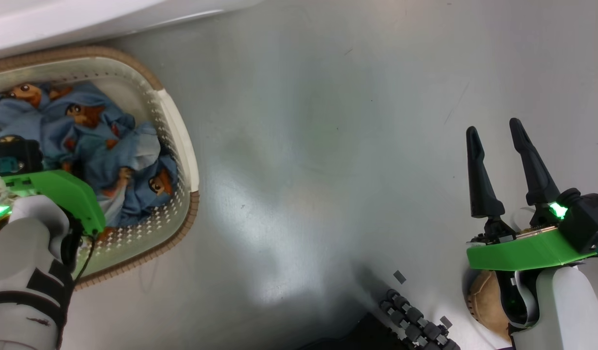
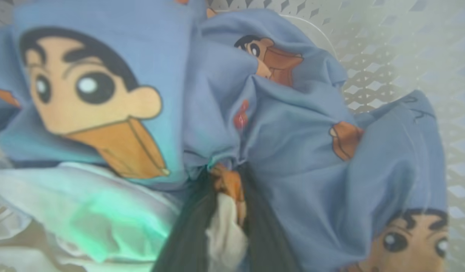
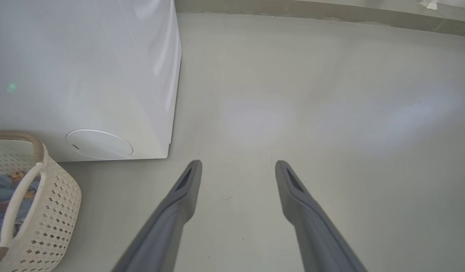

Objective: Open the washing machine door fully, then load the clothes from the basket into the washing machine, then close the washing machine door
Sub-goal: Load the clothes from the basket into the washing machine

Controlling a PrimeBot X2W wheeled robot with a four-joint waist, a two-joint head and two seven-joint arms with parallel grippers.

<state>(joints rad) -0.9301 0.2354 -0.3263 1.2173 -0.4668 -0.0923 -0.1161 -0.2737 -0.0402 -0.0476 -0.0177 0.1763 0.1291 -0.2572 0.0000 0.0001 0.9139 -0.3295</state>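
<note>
Head view
- The basket (image 1: pixel 182 141) stands on the grey floor (image 1: pixel 328 146). The white body of the washing machine (image 1: pixel 60 19) lies just beyond the basket's far rim.
- The clothes (image 1: pixel 109 150), blue fabric with orange-brown figures, lie crumpled inside the basket.
- The left arm's green wrist bracket (image 1: pixel 60 194) hangs over the basket's near half, above the clothes.
- The right gripper (image 1: pixel 493 127) hovers well apart from the basket, to its right. Its two dark fingers are spread and nothing is between them.

Left wrist view
- The left gripper (image 2: pixel 226 177) is inside the basket. Its fingers are drawn close together, pinching a bunched fold of the clothes (image 2: pixel 292 151). White cloth shows between them.
- The perforated wall of the basket (image 2: pixel 387 56) rises behind the fabric.

Right wrist view
- The right gripper (image 3: pixel 238 165) is wide open and holds nothing. It points at bare floor beside the basket (image 3: pixel 47 211).
- The clothes (image 3: pixel 5 189) show over the basket's rim.
- The washing machine (image 3: pixel 85 75) stands directly behind the basket.
</note>
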